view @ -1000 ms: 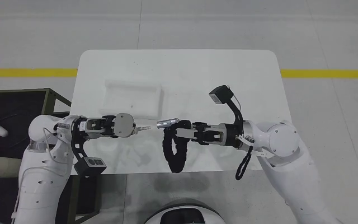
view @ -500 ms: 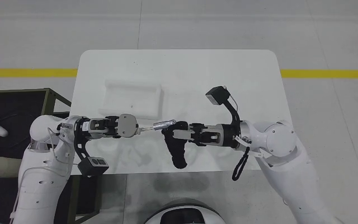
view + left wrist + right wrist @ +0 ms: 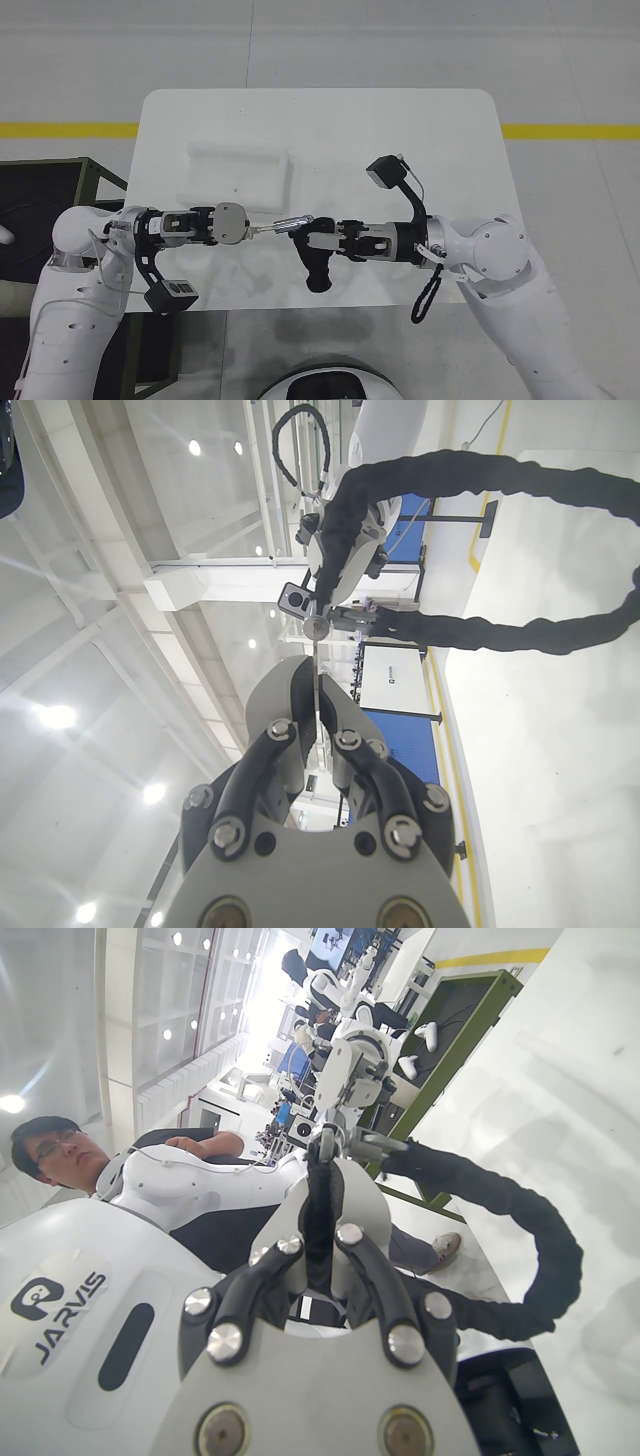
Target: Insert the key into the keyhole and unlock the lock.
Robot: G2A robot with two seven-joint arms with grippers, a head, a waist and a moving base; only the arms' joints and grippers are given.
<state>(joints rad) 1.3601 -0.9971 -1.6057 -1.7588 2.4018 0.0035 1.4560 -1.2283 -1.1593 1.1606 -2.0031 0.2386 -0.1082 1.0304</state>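
My left gripper (image 3: 247, 229) is shut on a thin silver key (image 3: 263, 229), held level above the table's front part. The key's blade (image 3: 316, 657) runs straight from the left gripper (image 3: 316, 674) to the round face of the silver lock cylinder (image 3: 316, 627); how far it goes in I cannot tell. My right gripper (image 3: 318, 240) is shut on the lock's black sleeved cable (image 3: 320, 1213) just behind the cylinder (image 3: 326, 1143). The cylinder (image 3: 294, 222) lies between both grippers. The cable loop (image 3: 317, 268) hangs below the right gripper (image 3: 322, 1173).
A shallow white tray (image 3: 240, 172) sits on the white table (image 3: 400, 130) behind the left gripper. A dark bin with a green frame (image 3: 70, 185) stands off the table's left edge. The table's front edge lies just beneath the hanging loop.
The two grippers have moved slightly closer together until the lock's cylinder meets the key. The cable loop has swung from an open ring to a narrow edge-on shape.
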